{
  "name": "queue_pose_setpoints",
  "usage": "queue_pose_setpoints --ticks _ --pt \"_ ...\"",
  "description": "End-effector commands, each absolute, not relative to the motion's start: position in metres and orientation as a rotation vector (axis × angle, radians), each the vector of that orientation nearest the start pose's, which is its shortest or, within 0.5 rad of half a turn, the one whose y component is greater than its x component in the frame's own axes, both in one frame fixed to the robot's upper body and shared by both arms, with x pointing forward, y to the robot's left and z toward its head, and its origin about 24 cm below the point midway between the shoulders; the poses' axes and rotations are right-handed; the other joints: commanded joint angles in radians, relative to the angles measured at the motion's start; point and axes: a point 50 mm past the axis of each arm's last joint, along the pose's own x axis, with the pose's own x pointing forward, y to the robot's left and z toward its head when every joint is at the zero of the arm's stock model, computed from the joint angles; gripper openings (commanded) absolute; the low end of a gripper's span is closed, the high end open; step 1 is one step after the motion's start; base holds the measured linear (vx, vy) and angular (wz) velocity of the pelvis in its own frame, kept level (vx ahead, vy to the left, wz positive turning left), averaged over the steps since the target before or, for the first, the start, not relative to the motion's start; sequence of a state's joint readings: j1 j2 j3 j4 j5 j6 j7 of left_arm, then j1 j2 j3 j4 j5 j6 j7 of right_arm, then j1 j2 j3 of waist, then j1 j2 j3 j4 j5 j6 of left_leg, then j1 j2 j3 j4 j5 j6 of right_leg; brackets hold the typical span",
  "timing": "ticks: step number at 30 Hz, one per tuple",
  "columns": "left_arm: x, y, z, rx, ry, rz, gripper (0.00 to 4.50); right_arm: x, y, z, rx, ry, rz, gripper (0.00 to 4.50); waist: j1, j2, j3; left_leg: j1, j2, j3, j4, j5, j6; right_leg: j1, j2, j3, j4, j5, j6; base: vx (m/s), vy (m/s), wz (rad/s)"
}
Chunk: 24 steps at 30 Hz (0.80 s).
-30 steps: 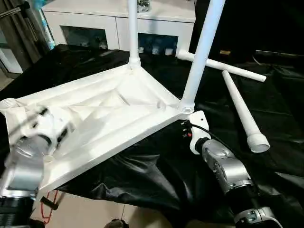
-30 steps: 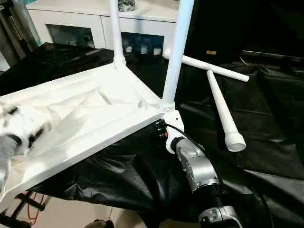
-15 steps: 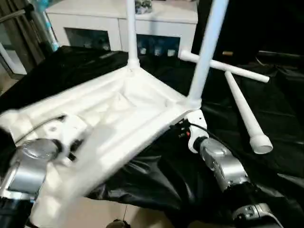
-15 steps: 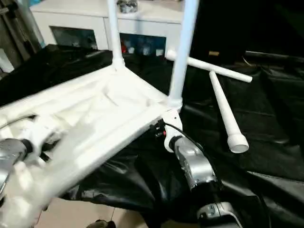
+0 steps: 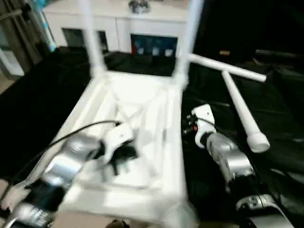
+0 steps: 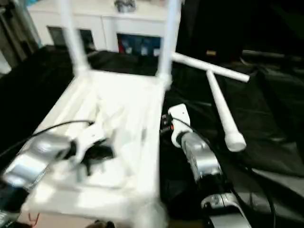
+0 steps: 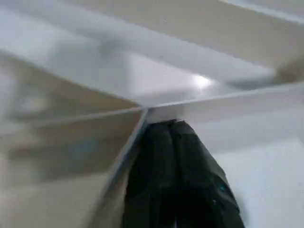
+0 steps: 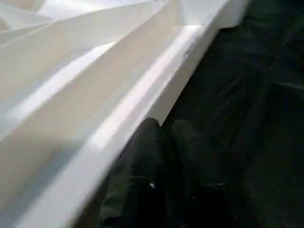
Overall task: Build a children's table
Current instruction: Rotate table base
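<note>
Lying upside down across the centre-left of the head views, the tabletop (image 5: 142,123) shows its ribbed underside on the black cloth (image 5: 266,95), with two legs (image 5: 189,42) standing up from its far corners. Two loose legs (image 5: 240,111) lie at the upper right. The left gripper (image 7: 173,124), fingers pressed together, touches a rib inside the underside. The right gripper (image 8: 164,126), fingers apparently closed and holding nothing, sits beside the tabletop's right edge.
</note>
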<state>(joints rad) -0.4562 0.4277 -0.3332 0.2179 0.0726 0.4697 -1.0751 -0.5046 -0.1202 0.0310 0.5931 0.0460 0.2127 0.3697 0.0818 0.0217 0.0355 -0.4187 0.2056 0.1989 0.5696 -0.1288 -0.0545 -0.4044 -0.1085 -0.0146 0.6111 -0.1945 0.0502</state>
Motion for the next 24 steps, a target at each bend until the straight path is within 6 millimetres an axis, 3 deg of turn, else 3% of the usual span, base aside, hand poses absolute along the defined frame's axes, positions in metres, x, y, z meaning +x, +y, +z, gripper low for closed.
queue_pose_setpoints --ticks 1,2,3,4,5,6,7,13,17,19,24 --pt "0.311 0.117 0.063 0.496 0.482 -1.149 0.0 0.335 -0.11 0.035 -0.049 0.297 0.524 0.19 -0.002 0.008 -0.067 0.04 0.001 -0.008 -0.062 -0.29 -0.045 0.026 -0.005 0.006 -0.067 -0.082 -0.183 0.0 0.0 0.0" --pt "0.317 0.115 0.063 0.505 0.468 -1.127 0.0 0.335 -0.111 0.035 -0.049 0.295 0.522 0.19 -0.002 0.009 -0.069 0.042 0.0 -0.007 -0.059 -0.284 -0.042 0.029 -0.004 0.005 -0.066 -0.062 -0.187 0.0 0.0 0.0" --pt "0.328 0.114 0.065 0.513 0.433 -1.064 0.0 0.335 -0.112 0.036 -0.048 0.292 0.518 0.04 0.001 0.019 -0.071 0.044 0.0 -0.008 -0.058 -0.284 -0.043 0.03 -0.005 0.005 -0.064 -0.053 -0.189 0.0 0.0 0.0" --pt "0.332 0.113 0.067 0.514 0.419 -1.038 0.0 0.335 -0.112 0.036 -0.048 0.291 0.517 0.04 -0.001 0.011 -0.069 0.043 -0.001 -0.007 -0.057 -0.291 -0.041 0.031 -0.003 0.005 -0.067 -0.052 -0.19 0.0 0.0 0.0" --pt "0.339 0.113 0.069 0.513 0.393 -0.99 0.0 0.335 -0.113 0.036 -0.048 0.289 0.514 0.04 0.003 0.011 -0.071 0.045 0.001 -0.008 -0.057 -0.296 -0.04 0.033 -0.006 0.004 -0.065 -0.053 -0.192 0.0 0.0 0.0" --pt "0.353 0.116 0.07 0.538 0.366 -0.881 0.0 0.334 -0.116 0.036 -0.049 0.288 0.508 0.04 0.002 0.024 -0.069 0.043 -0.002 -0.009 -0.058 -0.307 -0.042 0.032 -0.006 0.003 -0.068 -0.065 -0.188 0.0 0.0 0.0" --pt "0.353 0.116 0.07 0.539 0.366 -0.879 0.0 0.334 -0.116 0.036 -0.049 0.288 0.508 0.04 0.002 0.017 -0.072 0.045 0.0 -0.011 -0.056 -0.312 -0.044 0.036 -0.005 0.003 -0.067 -0.062 -0.183 0.0 0.0 0.0" --pt "0.378 0.141 0.069 0.696 0.335 -0.539 0.0 0.333 -0.122 0.038 -0.042 0.275 0.482 0.04 0.003 0.018 -0.071 0.041 0.001 -0.016 -0.057 -0.311 -0.031 0.038 -0.007 0.0 -0.069 -0.082 -0.181 0.0 0.0 0.0" --pt "0.381 0.147 0.071 0.675 0.277 -0.463 0.0 0.334 -0.128 0.042 -0.035 0.258 0.459 0.04 0.007 0.02 -0.074 0.041 0.003 -0.015 -0.053 -0.267 -0.015 0.038 -0.006 -0.002 -0.062 -0.013 -0.205 0.0 0.0 0.0" --pt "0.381 0.144 0.075 0.581 0.227 -0.469 0.0 0.334 -0.133 0.045 -0.036 0.248 0.433 0.04 0.009 0.012 -0.074 0.04 0.002 -0.013 -0.051 -0.248 -0.006 0.041 -0.006 -0.002 -0.06 0.016 -0.217 0.0 0.0 0.0" --pt "0.373 0.131 0.084 0.38 0.121 -0.531 0.0 0.33 -0.143 0.05 -0.035 0.26 0.377 0.04 0.017 0.013 -0.07 0.042 0.009 -0.011 -0.054 -0.272 0.004 0.038 -0.01 -0.001 -0.061 -0.031 -0.239 0.0 0.0 0.0"
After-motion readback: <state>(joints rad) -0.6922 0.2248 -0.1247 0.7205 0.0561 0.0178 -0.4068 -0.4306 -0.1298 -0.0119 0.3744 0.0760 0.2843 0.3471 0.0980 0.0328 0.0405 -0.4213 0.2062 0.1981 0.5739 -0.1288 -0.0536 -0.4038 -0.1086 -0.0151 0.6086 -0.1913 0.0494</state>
